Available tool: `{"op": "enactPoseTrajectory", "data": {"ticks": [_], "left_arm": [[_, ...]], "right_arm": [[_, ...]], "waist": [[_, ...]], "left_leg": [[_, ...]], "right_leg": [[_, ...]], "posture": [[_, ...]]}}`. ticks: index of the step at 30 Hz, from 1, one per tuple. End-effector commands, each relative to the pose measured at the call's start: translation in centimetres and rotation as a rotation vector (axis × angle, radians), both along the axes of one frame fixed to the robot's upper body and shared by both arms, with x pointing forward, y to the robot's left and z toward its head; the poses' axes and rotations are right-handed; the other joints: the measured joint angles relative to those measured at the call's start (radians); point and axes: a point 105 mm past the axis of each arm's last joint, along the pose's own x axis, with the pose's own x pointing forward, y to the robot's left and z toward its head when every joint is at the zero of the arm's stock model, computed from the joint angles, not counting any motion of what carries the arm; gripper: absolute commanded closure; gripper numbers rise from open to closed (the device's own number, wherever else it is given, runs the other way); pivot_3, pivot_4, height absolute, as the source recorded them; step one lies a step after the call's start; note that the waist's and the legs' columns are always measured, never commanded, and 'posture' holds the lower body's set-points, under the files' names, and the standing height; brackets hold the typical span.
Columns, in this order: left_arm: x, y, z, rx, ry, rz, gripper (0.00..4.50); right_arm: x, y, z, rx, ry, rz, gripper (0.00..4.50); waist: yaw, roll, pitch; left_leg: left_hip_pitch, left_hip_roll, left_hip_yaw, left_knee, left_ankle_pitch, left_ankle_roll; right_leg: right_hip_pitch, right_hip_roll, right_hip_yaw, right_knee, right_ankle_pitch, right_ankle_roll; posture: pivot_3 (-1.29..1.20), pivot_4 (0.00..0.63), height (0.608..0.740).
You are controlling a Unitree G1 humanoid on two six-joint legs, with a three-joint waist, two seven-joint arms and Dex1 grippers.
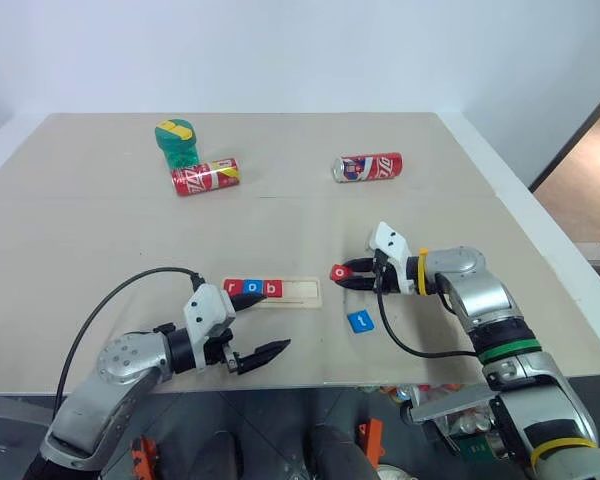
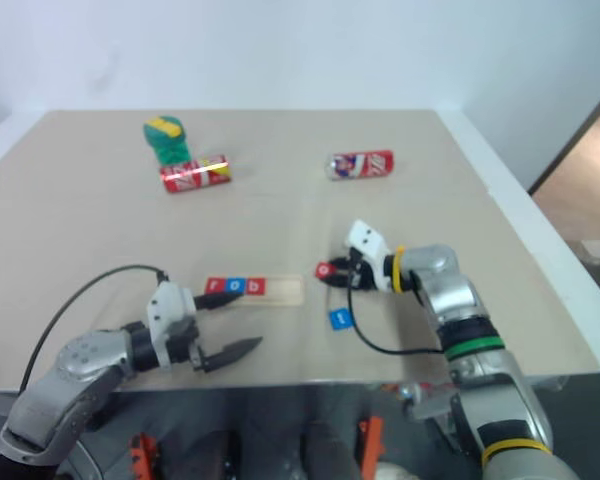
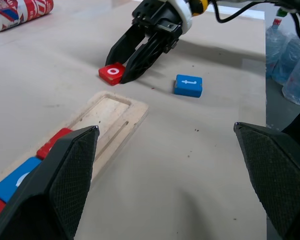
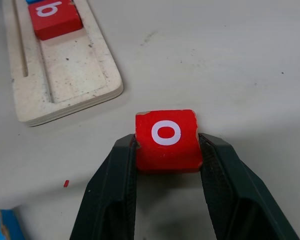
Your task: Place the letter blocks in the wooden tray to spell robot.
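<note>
You are three tiles in: the wooden tray (image 1: 277,291) already holds a red r, a blue o and a red b packed at its left end, and the two slots at the right end are bare. What remains is the second o and the t.

Your right gripper (image 4: 166,150) has its two fingers pressed against the sides of the red o block (image 4: 166,140), which sits on the table just off the tray's rounded right end. From the wrist view the block looks pinched, though I cannot say for sure whether it has lifted off the surface or still rests there. The blue t block (image 1: 360,321) lies on the table near the tray's right end, on the robot's side, well apart from the o and untouched.

Your left gripper (image 1: 252,351) hangs with its jaws spread wide and empty, low over the near edge of the table beside the tray's left end. It is close to the placed tiles, so keep it quiet; a nudge there could shift the r.

Further off, two red cans (image 1: 205,176) (image 1: 367,167) lie on their sides near the far part of the table, and a green object with a yellow stripe (image 1: 177,142) stands beside the left can. None of these sits between the o block and the empty slots.
</note>
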Motion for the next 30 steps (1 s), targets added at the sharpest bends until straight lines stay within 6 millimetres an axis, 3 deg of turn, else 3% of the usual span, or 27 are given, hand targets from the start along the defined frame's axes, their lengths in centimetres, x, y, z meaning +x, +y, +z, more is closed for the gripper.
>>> {"op": "enactPoseTrajectory", "data": {"ticks": [1, 9, 12, 18, 30], "left_arm": [[0.0, 0.3, 0.5, 0.005, -0.044, 0.004, 0.0], [1.0, 1.6, -0.3, 0.005, -0.052, 0.129, 0.0], [1.5, 2.0, -0.2, -0.017, -0.043, 0.183, 0.0], [1.9, 1.8, 0.0, -0.02, -0.05, 0.218, 0.0], [1.6, 1.6, 0.7, -0.021, -0.056, 0.235, 0.0]], "right_arm": [[-0.9, 0.5, -0.9, -0.033, 0.023, -0.011, 3.25], [-1.2, 3.7, 3.8, 0.071, -0.091, 0.12, 3.25], [-2.1, 5.2, 4.5, 0.073, -0.094, 0.209, 3.25], [-2.9, 7.4, 4.2, 0.066, -0.083, 0.295, 3.25], [-2.4, 8.7, 2.5, 0.011, -0.066, 0.348, 3.25]], "waist": [[0.0, 0.0, 0.0], [-0.002, 0.001, 0.001], [-0.002, 0.001, 0.001], [-0.001, 0.001, 0.001], [-0.001, 0.001, 0.001]], "left_leg": [[0.0, 0.0, 0.0, 0.0, 0.0, 0.0], [-0.001, 0.001, 0.0, -0.002, 0.0, 0.0], [-0.003, 0.0, 0.0, -0.002, 0.0, 0.0], [-0.006, 0.0, -0.002, -0.002, -0.001, -0.001], [-0.009, 0.0, -0.001, -0.002, -0.001, -0.001]], "right_leg": [[0.0, 0.0, 0.0, 0.0, 0.0, 0.0], [-0.003, 0.001, 0.0, 0.0, 0.0, 0.001], [-0.004, 0.001, -0.001, 0.0, 0.001, 0.002], [-0.005, 0.0, -0.003, 0.0, 0.0, 0.004], [-0.008, 0.0, -0.002, 0.0, 0.0, 0.004]], "posture": [[0.0, 0.15, 0.74], [0.0, 0.15, 0.74], [0.0, 0.15, 0.74], [0.0, 0.15, 0.74], [0.0, 0.15, 0.74]]}}
